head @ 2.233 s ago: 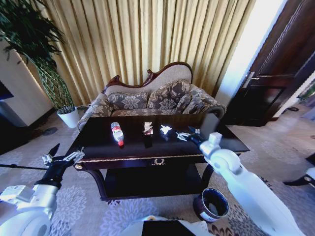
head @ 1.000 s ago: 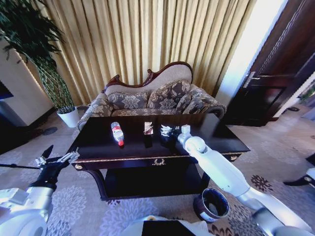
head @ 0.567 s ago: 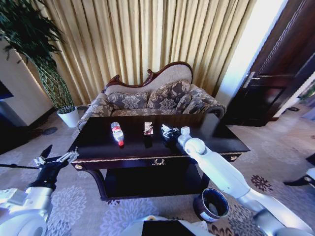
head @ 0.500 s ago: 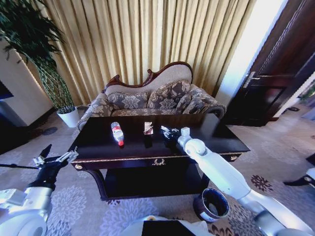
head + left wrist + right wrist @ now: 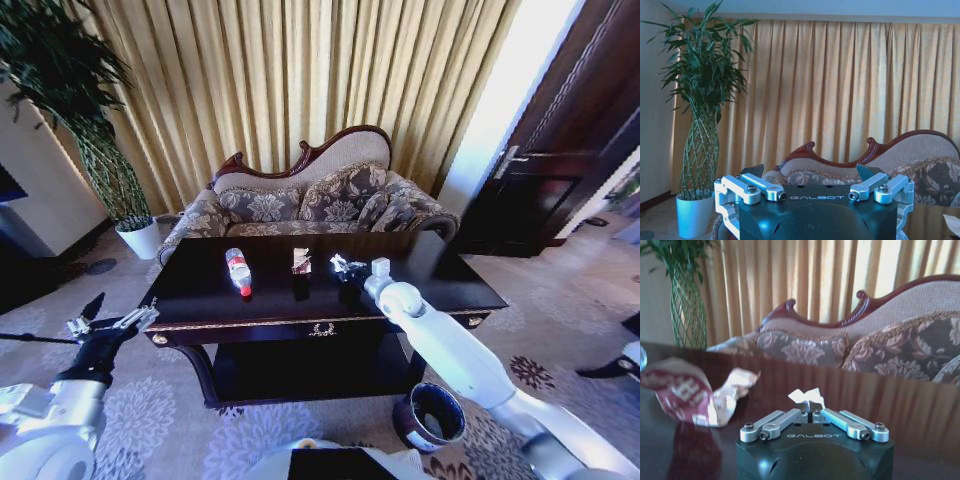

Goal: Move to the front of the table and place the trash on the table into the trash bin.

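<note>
On the dark-brown table (image 5: 200,290) lie a clear bottle (image 5: 238,270) with a red label, a brownish-white wrapper (image 5: 301,260) and a crumpled white paper (image 5: 336,262). My right gripper (image 5: 344,267) reaches over the table's middle and is shut on the paper. In the right wrist view the paper (image 5: 806,394) sticks up between the closed fingertips of the right gripper (image 5: 809,408), and the wrapper (image 5: 690,392) lies beside it. My left gripper (image 5: 110,320) hangs open off the table's left end, also seen open in the left wrist view (image 5: 810,172). The trash bin (image 5: 430,415) stands on the carpet below the table's right front corner.
A patterned sofa (image 5: 300,205) stands behind the table against gold curtains. A potted plant in a white pot (image 5: 140,238) is at the far left, and a dark door (image 5: 560,150) at the right. Patterned carpet lies in front of the table.
My right arm swung left across the table from its right part to the crumpled paper, and its fingers closed on it. The left arm barely moved.
</note>
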You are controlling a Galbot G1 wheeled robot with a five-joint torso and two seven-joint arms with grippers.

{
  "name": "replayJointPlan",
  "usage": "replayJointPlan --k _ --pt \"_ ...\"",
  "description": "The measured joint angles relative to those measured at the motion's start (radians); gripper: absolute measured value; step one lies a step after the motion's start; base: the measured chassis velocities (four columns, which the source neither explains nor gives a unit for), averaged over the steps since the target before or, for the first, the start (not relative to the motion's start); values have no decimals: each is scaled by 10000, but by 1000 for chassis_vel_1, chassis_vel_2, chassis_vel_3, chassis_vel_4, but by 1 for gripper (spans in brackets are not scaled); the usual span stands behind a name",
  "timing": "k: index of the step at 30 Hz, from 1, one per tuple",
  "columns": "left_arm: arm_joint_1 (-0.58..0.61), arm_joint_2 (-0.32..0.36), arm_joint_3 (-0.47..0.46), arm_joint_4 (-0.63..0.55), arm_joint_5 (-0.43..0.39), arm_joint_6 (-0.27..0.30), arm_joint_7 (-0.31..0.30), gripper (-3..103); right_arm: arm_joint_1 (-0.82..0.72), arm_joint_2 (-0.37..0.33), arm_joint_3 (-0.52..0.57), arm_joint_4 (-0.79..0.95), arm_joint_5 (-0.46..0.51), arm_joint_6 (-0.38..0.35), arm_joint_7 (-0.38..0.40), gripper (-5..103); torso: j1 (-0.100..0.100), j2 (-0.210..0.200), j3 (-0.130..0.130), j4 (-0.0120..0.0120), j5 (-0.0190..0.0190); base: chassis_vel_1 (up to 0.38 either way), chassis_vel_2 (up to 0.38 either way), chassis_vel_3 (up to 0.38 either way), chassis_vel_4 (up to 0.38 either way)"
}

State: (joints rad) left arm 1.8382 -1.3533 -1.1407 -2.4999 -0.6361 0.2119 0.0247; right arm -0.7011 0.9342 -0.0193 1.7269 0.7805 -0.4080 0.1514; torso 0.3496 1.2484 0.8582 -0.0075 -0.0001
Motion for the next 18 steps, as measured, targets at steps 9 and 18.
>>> replayJointPlan --k 9,18 --pt "-38 23 -25 0 -110 -8 -15 100 -1304 -398 1930 1723 568 354 561 0 0 0 0 -1 0 0 0 0 0" --pt "-63 39 42 0 -152 -10 -87 100 -3926 -597 4083 4360 801 133 2102 0 -1 1 -1 -2 0 0 0 0 0"
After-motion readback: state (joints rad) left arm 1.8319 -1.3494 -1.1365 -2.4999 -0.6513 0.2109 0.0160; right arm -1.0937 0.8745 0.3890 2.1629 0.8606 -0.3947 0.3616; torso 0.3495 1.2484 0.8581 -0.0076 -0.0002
